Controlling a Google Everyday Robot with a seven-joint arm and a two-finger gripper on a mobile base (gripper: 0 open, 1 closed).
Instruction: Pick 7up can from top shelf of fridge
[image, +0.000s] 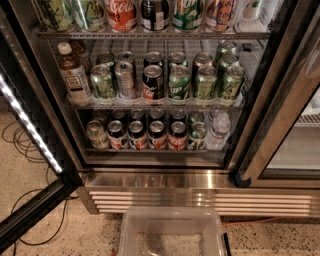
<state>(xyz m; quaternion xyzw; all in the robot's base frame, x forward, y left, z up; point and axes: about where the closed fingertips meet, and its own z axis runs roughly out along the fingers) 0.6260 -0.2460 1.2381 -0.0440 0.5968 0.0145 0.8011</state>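
Operator: 7up can (188, 12), location?
Recorder: On top shelf (150, 35) of fridge (160, 181), door open. Stands right of middle, between 1 dark can (155, 12) and 1 orange-toned can (220, 12); its top is cut by the frame edge.
Operator: End effector?
Recorder: Out of view; open or closed, cannot tell. 1 clear bin (172, 220) on floor before the fridge base.

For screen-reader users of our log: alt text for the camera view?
Open fridge full of drink cans on wire racks; on the top shelf, cut off at the upper edge, a 7up can stands near a red Coca-Cola can. A clear bin sits on the floor in front; the gripper is not in view.
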